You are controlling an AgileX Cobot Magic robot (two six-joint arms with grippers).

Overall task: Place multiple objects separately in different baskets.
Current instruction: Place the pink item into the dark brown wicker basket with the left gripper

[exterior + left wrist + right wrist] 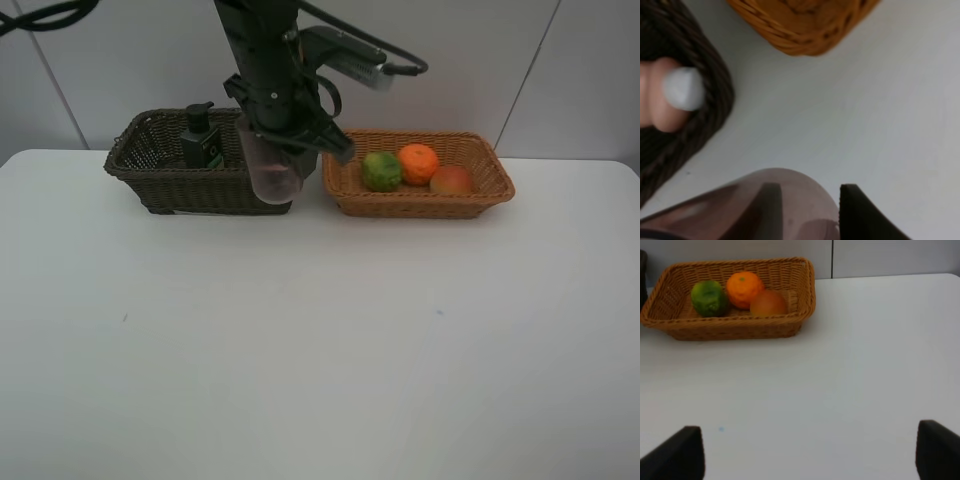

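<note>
Pink cup (272,177) — gripped by left end effector (285,150) — hangs at dark basket's (160,185) rim.

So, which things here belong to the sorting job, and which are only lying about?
Belong to the job:
dark basket
tan basket
pump bottle
pink cup
small pink bottle
green fruit
orange
red-yellow fruit

Lying about:
nothing visible

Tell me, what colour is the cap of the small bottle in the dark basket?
White, on a pink small bottle in the dark basket; the left wrist view shows it best.
</note>
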